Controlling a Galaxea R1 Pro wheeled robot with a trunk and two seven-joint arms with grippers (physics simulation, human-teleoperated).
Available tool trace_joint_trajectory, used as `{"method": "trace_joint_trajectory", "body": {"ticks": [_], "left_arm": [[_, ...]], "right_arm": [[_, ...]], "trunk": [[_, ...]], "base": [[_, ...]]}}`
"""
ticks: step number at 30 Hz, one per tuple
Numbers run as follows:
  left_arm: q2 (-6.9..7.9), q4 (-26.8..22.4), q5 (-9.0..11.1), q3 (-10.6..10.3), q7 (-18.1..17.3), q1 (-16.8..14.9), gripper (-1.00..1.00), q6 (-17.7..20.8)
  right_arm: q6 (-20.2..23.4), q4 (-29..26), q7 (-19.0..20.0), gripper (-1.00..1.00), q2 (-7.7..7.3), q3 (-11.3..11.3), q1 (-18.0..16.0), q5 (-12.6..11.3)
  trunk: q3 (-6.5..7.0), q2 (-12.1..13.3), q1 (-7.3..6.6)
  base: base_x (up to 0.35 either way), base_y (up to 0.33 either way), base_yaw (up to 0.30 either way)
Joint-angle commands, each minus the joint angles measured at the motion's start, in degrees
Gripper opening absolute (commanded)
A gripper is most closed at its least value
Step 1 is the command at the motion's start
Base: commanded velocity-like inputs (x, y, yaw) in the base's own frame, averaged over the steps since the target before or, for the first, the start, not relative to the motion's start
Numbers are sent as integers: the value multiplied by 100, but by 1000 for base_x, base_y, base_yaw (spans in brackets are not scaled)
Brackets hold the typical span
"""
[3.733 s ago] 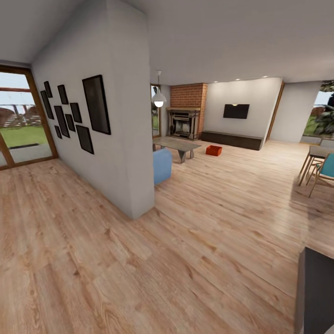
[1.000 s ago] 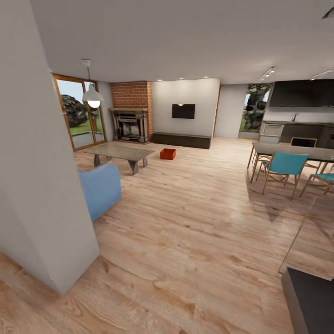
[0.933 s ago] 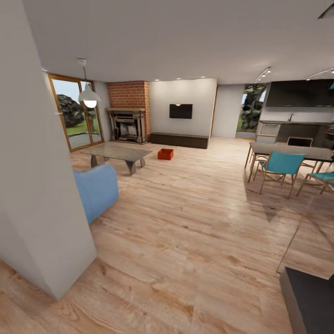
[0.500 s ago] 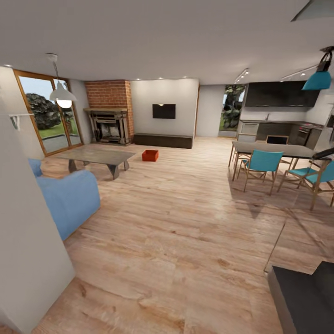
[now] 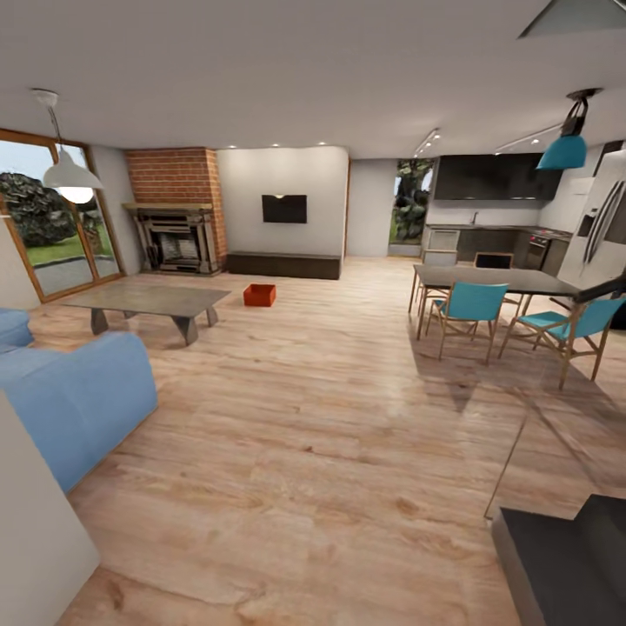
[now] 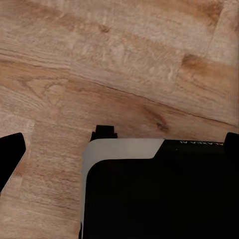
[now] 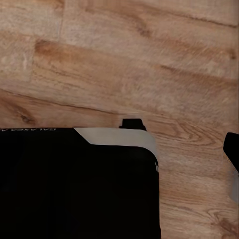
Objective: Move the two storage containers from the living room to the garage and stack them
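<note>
I am in the living room, on light wood plank flooring [image 5: 330,417]. One orange-red storage container [image 5: 259,296] sits on the planks far ahead, between the grey-topped table [image 5: 148,302] and the low dark TV bench [image 5: 283,265]. The garage is out of view. My left gripper [image 6: 119,149] hangs over the planks beside my black base, its dark fingers [image 6: 10,154] spread to the frame's edges, open and empty. My right gripper [image 7: 119,144] hangs likewise, with one finger [image 7: 232,149] at the edge, open and empty.
A blue sofa [image 5: 69,400] and a white wall corner [image 5: 35,539] stand close on the left. The brick fireplace [image 5: 174,230] and patio doors [image 5: 43,217] lie beyond. A dining table [image 5: 487,280] with teal chairs [image 5: 469,306] stands right. Open planks stretch ahead.
The camera has moved forward past the white wall and turned right. The whole picture has slid left, bringing the dining table and kitchen into sight. The container has stayed put.
</note>
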Motion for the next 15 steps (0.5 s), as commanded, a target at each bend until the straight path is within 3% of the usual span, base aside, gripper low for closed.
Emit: {"method": "trace_joint_trajectory", "body": {"ticks": [1,15], "left_arm": [[2,0,50,0,-26,-4,100,6],[9,0,50,0,-26,-4,100,8]], "right_arm": [[-11,-1,-21,100,2,48,-3,-47],[-6,-1,-21,100,2,48,-3,-47]], "trunk": [[-8,-5,4],[-8,-5,4]], "base": [[322,0,-4],[322,0,0]]}}
